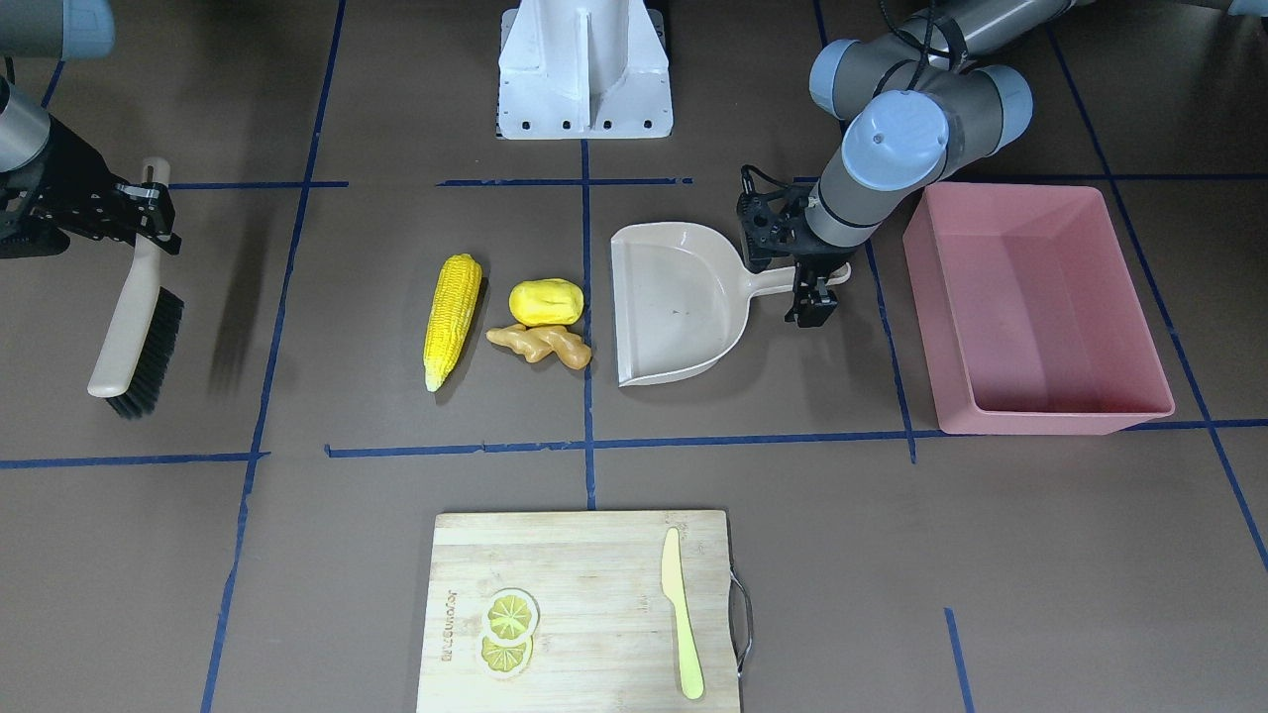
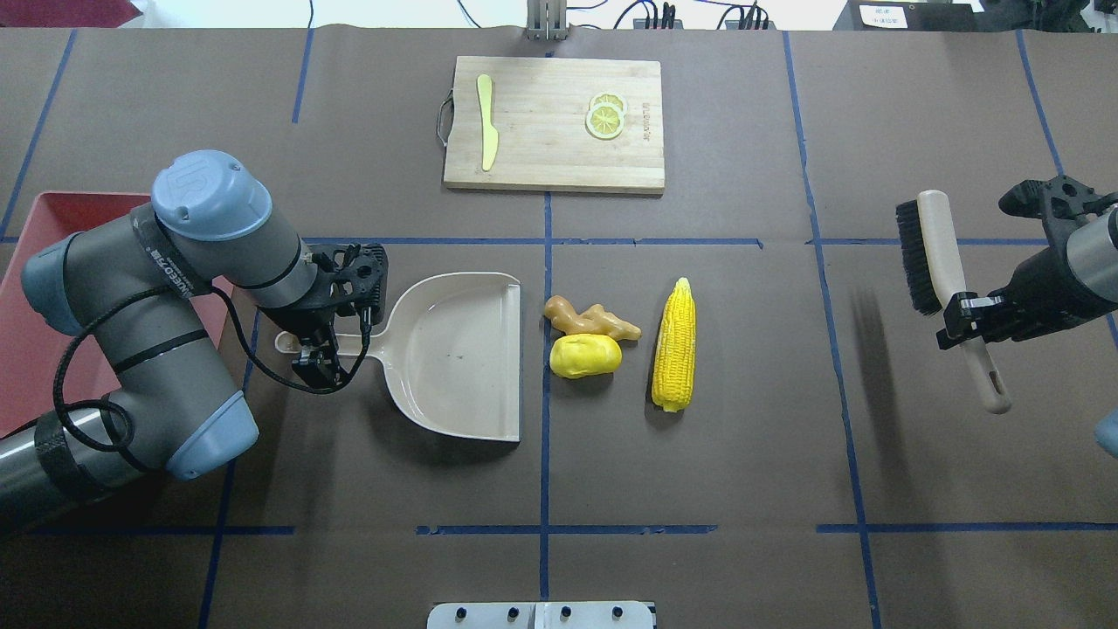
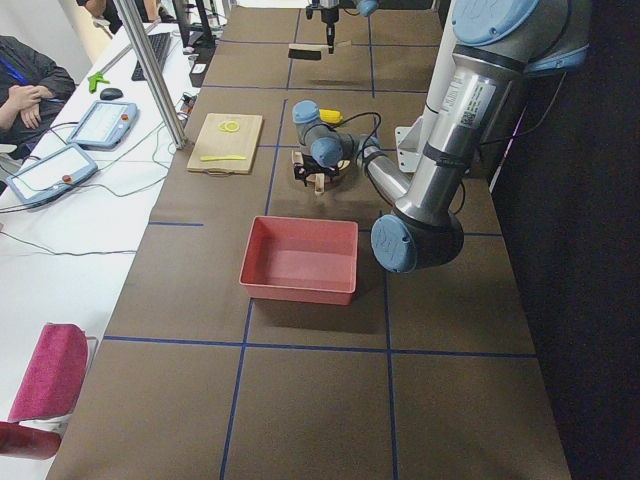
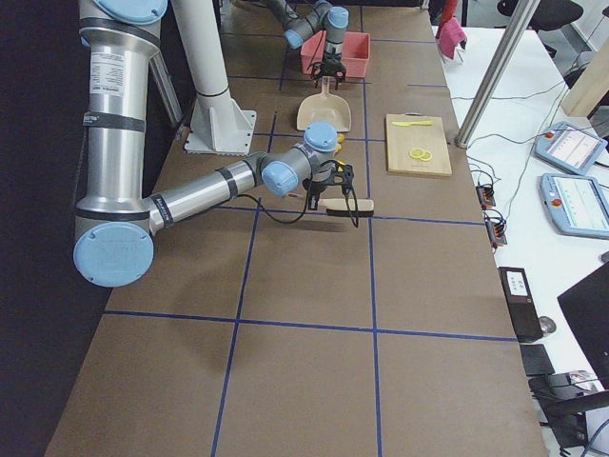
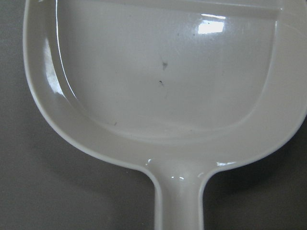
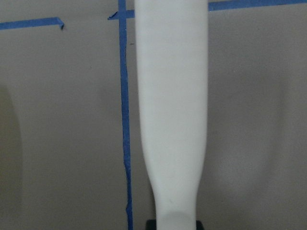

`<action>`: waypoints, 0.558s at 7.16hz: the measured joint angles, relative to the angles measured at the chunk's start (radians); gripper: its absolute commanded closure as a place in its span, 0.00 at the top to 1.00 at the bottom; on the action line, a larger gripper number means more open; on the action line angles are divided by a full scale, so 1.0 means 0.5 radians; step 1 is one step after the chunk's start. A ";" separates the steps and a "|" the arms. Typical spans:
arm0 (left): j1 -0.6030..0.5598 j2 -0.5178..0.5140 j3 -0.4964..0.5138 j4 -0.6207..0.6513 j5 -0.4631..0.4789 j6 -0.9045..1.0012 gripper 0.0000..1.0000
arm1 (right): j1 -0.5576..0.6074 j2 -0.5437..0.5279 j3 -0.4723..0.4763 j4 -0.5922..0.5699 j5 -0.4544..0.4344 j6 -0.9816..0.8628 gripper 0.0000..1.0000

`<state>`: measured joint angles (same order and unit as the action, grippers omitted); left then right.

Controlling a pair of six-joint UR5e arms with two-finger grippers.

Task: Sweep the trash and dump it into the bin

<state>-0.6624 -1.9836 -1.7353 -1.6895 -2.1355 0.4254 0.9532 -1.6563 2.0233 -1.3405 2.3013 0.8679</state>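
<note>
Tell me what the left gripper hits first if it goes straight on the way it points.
The dustpan handle. The left gripper points down at it with a jaw on either side. Nothing else lies in that line, though I cannot tell whether it already touches.

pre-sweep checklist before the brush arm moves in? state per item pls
1. brush gripped: ok; right pincer holds its handle, brush lifted.
2. dustpan gripped: cannot tell; left pincer sits at its handle, closure not visible.
3. dustpan mouth aimed: ok; open edge faces potato and ginger, corn beyond.
4. dustpan empty: ok.
5. bin ready: ok; empty, on the dustpan's handle side.
6. all three foods lie between brush and dustpan: ok.
</note>
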 measured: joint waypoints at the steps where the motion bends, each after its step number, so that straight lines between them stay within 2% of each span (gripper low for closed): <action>1: 0.003 0.005 0.009 0.001 0.001 0.003 0.77 | -0.006 0.004 0.000 0.000 0.001 0.015 0.00; 3: 0.008 0.010 0.015 0.005 0.053 0.005 0.21 | -0.010 0.007 0.002 0.002 0.002 0.024 0.00; 4: 0.011 0.013 0.016 0.010 0.133 0.004 0.07 | -0.011 0.007 0.002 0.003 0.002 0.025 0.00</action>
<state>-0.6566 -1.9771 -1.7275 -1.6848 -2.0690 0.4272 0.9475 -1.6529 2.0244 -1.3392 2.3025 0.8803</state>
